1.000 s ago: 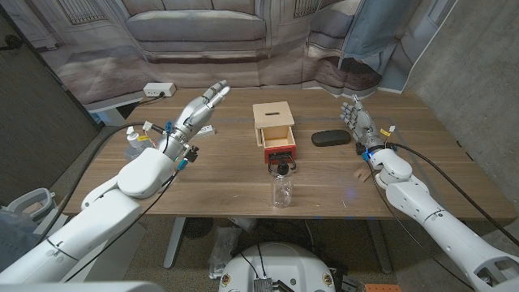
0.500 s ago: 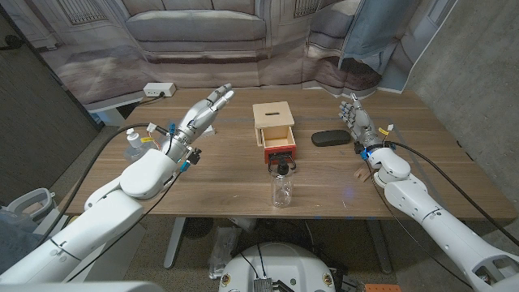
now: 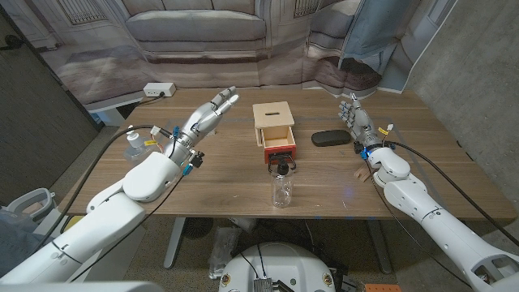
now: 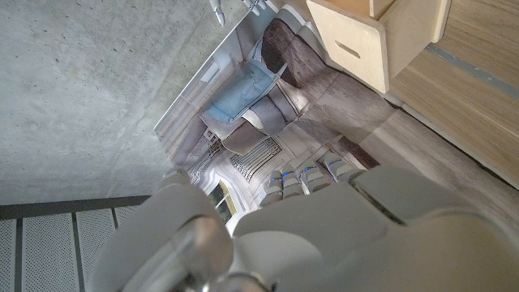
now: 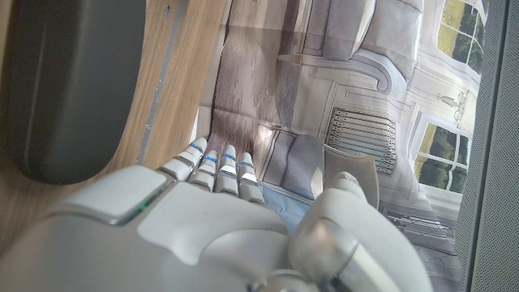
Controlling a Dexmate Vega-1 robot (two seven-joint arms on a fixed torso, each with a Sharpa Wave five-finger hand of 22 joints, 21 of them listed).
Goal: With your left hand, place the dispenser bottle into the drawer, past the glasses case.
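My left hand (image 3: 209,113) is open and holds nothing, fingers out; the dispenser bottle (image 3: 281,186) waits by the drawer

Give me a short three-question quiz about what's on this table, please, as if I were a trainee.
1. True or false: the left hand holds the dispenser bottle.
2. What lies between the wooden drawer box and the right hand? A) glasses case B) power strip C) clear bottle
3. Fill in: the clear bottle stands ____ on the table.

Key: 1. False; the hand is empty, its fingers stretched out. 2. A, the dark glasses case. 3. Upright.
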